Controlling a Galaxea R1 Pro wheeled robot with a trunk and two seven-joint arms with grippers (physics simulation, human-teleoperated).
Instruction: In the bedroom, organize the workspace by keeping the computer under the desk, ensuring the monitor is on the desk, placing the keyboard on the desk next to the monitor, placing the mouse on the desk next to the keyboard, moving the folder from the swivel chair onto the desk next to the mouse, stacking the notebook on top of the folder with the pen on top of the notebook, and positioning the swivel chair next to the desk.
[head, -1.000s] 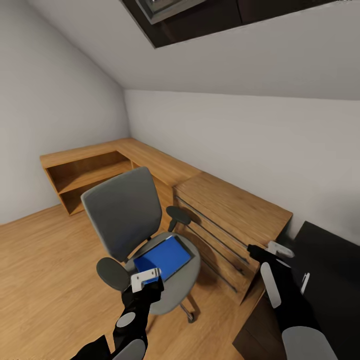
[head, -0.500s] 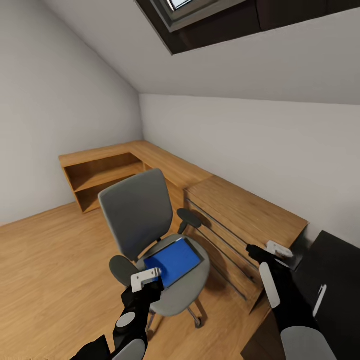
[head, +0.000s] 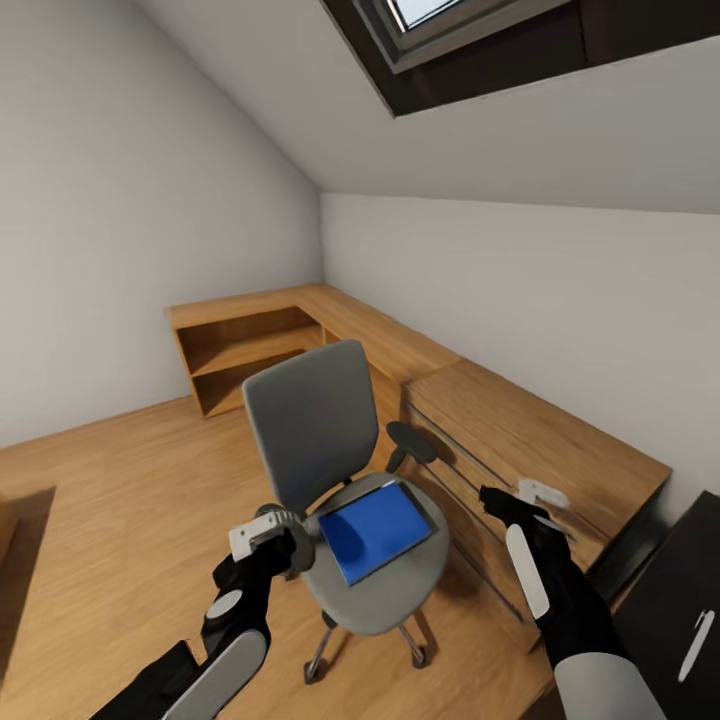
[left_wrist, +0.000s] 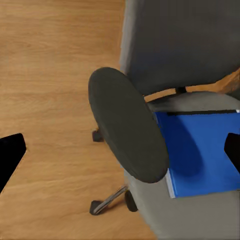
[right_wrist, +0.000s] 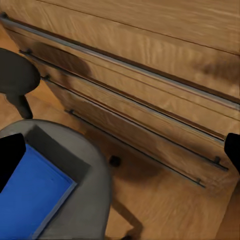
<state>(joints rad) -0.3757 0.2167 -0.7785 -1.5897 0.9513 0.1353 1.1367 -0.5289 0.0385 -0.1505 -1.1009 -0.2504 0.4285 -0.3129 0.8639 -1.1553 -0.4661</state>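
No readable text, labels, brands, numbers or signs anywhere.
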